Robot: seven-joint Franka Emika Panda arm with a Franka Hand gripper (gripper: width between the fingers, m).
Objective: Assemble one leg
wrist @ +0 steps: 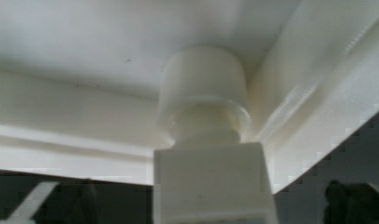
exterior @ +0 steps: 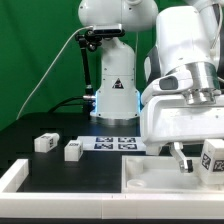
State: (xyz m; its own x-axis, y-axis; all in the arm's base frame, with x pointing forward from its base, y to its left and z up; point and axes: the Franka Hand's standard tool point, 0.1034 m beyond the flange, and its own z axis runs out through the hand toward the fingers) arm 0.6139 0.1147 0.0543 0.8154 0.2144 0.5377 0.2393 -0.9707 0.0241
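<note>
In the wrist view a white leg (wrist: 212,185) stands between my fingers, its rounded end (wrist: 204,100) set into a corner recess of the large white panel (wrist: 97,60). My gripper (wrist: 204,205) straddles the leg. A dark finger (wrist: 355,198) shows with a gap between it and the leg, so the jaws look open. In the exterior view the gripper (exterior: 184,160) hangs low over the panel (exterior: 150,178) at the exterior view's right. Two loose legs (exterior: 45,143) (exterior: 72,150) lie on the black table, and a third (exterior: 213,156) stands beside the gripper.
The marker board (exterior: 115,142) lies in front of the robot base (exterior: 115,100). A white rail (exterior: 12,178) borders the table at the exterior view's left front. A green backdrop stands behind.
</note>
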